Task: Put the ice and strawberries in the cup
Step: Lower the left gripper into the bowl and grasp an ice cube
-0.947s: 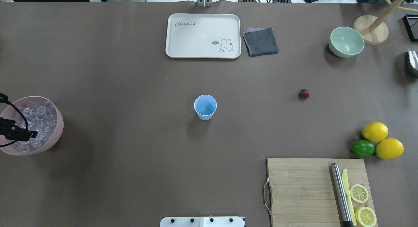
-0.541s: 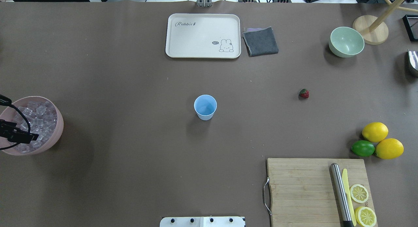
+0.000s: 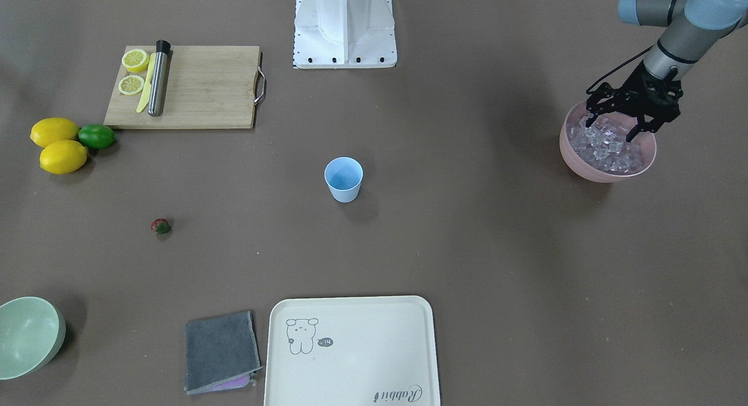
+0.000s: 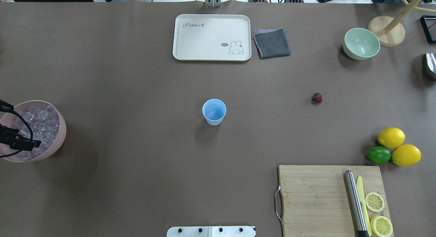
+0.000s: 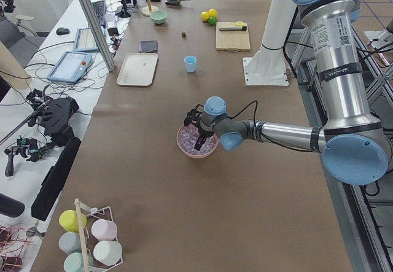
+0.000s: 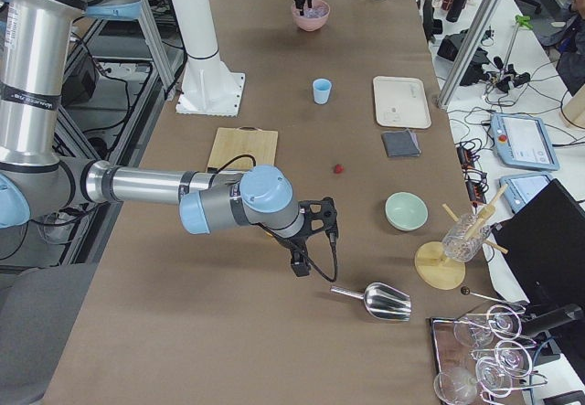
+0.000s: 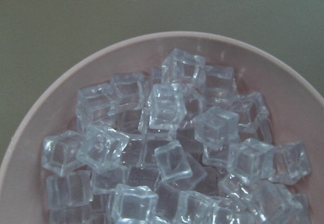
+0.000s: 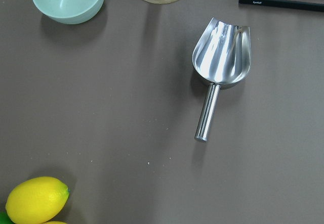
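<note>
The light-blue cup (image 4: pixel 214 112) stands upright and empty at the table's middle, also in the front view (image 3: pixel 343 180). The tiny red strawberry (image 4: pixel 317 98) lies alone to the cup's right, but to its left in the front view (image 3: pixel 160 226). The ice (image 7: pixel 167 107) fills a pink bowl (image 4: pixel 62 134) at the table's left edge. My left gripper (image 3: pixel 610 130) hangs open just over the ice (image 3: pixel 608 149), fingers spread, holding nothing. My right gripper (image 6: pixel 311 236) shows only in the exterior right view, above bare table near the scoop; it is open.
A cream tray (image 4: pixel 212 37), grey cloth (image 4: pixel 271 43) and pale green bowl (image 4: pixel 361 43) sit at the far side. Two lemons (image 4: pixel 391 137) and a lime (image 4: pixel 378 154) lie right, by a cutting board (image 4: pixel 313 196). A metal scoop (image 8: pixel 221 57) lies under the right wrist.
My left gripper has lowered slightly over the ice bowl. Nothing else has moved.
</note>
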